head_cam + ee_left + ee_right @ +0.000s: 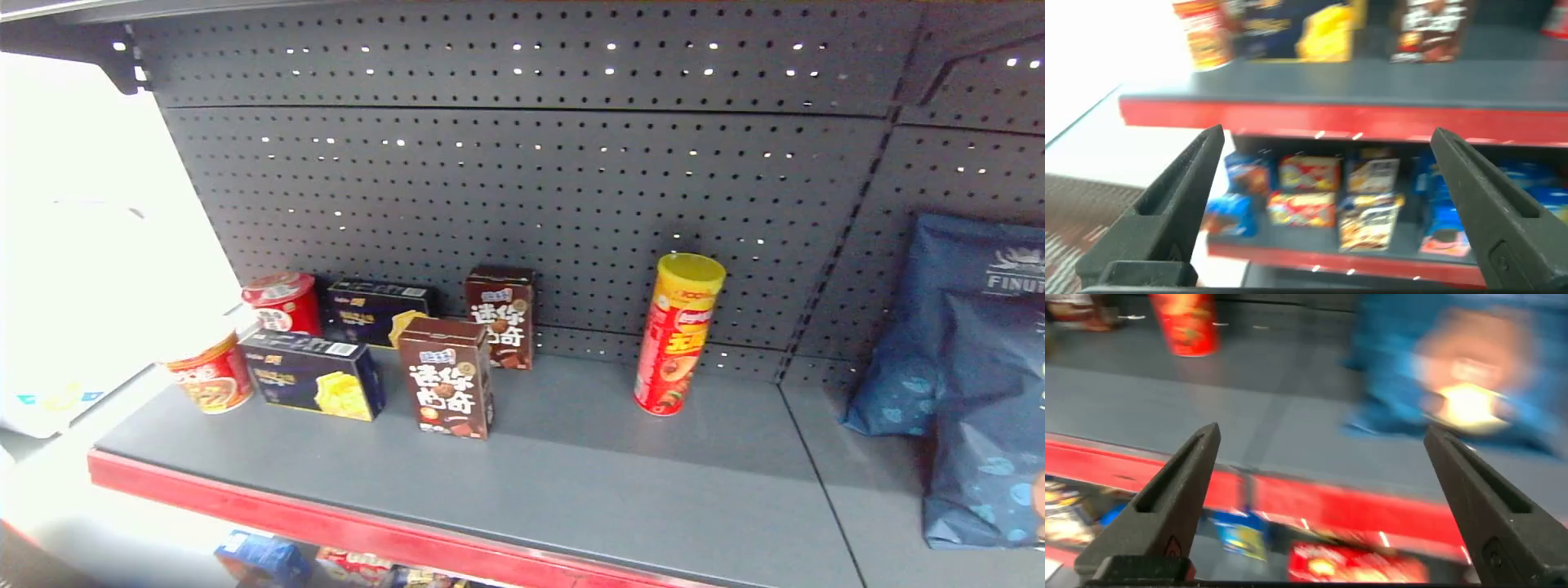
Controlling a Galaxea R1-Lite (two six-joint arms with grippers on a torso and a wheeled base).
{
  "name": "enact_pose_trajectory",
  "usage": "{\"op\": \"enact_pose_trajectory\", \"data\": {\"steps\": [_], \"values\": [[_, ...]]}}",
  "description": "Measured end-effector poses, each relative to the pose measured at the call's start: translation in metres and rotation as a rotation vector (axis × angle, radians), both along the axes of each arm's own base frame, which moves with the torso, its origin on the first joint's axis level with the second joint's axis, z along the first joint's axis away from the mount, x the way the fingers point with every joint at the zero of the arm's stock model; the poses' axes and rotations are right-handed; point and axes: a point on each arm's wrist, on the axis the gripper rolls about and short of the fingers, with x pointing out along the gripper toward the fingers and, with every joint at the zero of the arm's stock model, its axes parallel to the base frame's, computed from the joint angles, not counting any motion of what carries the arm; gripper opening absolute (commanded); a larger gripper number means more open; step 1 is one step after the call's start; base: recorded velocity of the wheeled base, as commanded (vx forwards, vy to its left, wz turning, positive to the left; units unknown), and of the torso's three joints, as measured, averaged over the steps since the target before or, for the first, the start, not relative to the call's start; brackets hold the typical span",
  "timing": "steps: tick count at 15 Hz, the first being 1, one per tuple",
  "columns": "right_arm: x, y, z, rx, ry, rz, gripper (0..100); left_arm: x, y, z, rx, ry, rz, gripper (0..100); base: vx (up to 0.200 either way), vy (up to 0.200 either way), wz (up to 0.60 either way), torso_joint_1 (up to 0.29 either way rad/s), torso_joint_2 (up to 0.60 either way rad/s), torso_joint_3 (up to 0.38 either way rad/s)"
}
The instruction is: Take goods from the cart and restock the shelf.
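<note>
The grey shelf (588, 482) with a red front edge holds a tall red can with a yellow lid (678, 333), two brown boxes (447, 377), two dark blue boxes (314, 376) and two red cups (211, 377). Blue bags (971, 367) lean at the shelf's right. My left gripper (1327, 155) stands open in front of the shelf's red edge (1372, 122), with nothing between its fingers. My right gripper (1323, 449) is open too, before the red edge (1355, 508), below the red can (1185, 325) and a blue bag (1454, 367).
A perforated dark back panel (522, 180) closes the shelf behind. A lower shelf carries several packaged goods (1315, 196). A white panel (90, 245) stands at the shelf's left end. Bare shelf lies between the can and the blue bags.
</note>
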Motion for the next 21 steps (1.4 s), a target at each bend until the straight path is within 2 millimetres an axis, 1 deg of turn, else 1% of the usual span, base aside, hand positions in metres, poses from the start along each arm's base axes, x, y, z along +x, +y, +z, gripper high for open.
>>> {"op": "enact_pose_trajectory", "data": {"steps": [14, 17, 18, 19, 21], "values": [[0.000, 0.000, 0.000, 0.000, 0.000, 0.000, 100, 0.000, 0.000, 0.000, 0.000, 0.000, 0.000, 100, 0.000, 0.000, 0.60, 0.003, 0.00, 0.003], [0.000, 0.000, 0.000, 0.004, 0.000, 0.000, 100, 0.000, 0.000, 0.000, 0.002, -0.003, 0.015, 100, 0.000, 0.000, 0.00, 0.000, 0.00, 0.000], [0.000, 0.000, 0.000, 0.004, 0.000, 0.000, 100, -0.001, 0.000, 0.003, 0.010, -0.010, 0.021, 100, 0.000, 0.000, 0.00, 0.000, 0.00, 0.000], [0.000, 0.000, 0.000, 0.004, -0.001, -0.001, 100, -0.003, 0.001, 0.014, 0.021, -0.036, 0.024, 100, 0.000, 0.000, 0.00, 0.000, 0.00, 0.000], [0.000, 0.000, 0.000, 0.004, 0.000, 0.000, 100, -0.004, 0.001, 0.034, 0.047, -0.016, 0.039, 100, 0.000, 0.000, 0.00, 0.000, 0.00, 0.000]]}}
